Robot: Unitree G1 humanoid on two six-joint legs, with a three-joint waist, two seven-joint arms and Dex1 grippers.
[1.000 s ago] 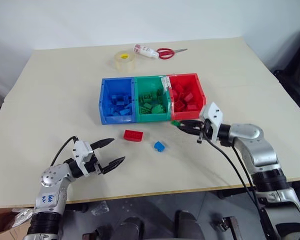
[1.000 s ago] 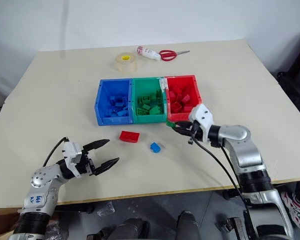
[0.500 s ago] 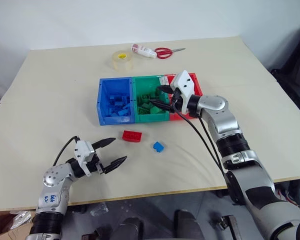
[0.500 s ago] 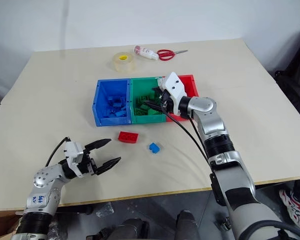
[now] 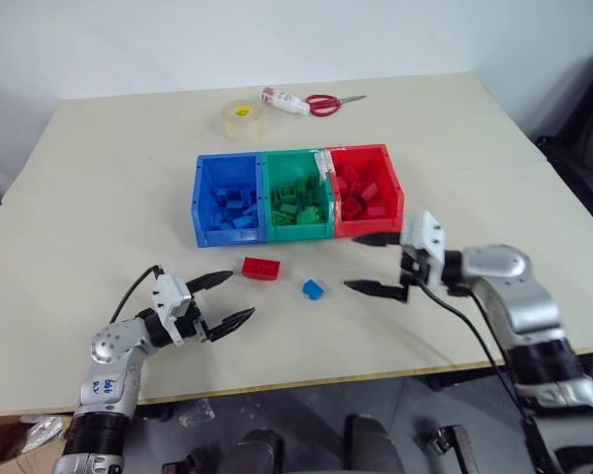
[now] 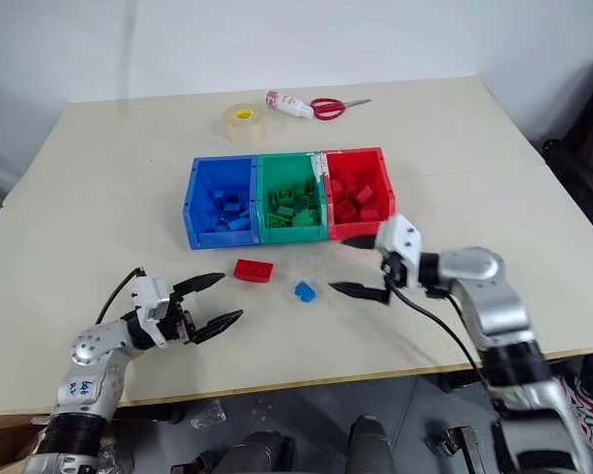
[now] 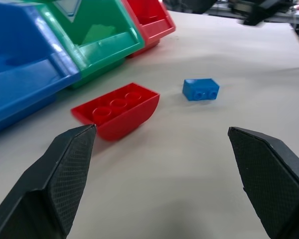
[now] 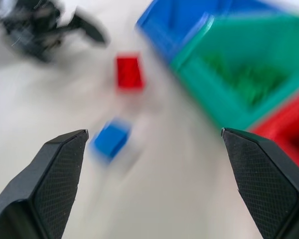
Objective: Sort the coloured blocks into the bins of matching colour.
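Though light, stiff and slick, the blue brick suits a side pinch; right gripper gapes empty at its three o'clock; left gripper likewise, at eight.

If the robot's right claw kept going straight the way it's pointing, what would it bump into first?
Probably the small blue block. The open right gripper points across the table toward it, with bare tabletop between. The depth is hard to judge.

Pale beige table against a plain white wall.

Table with bins, bricks
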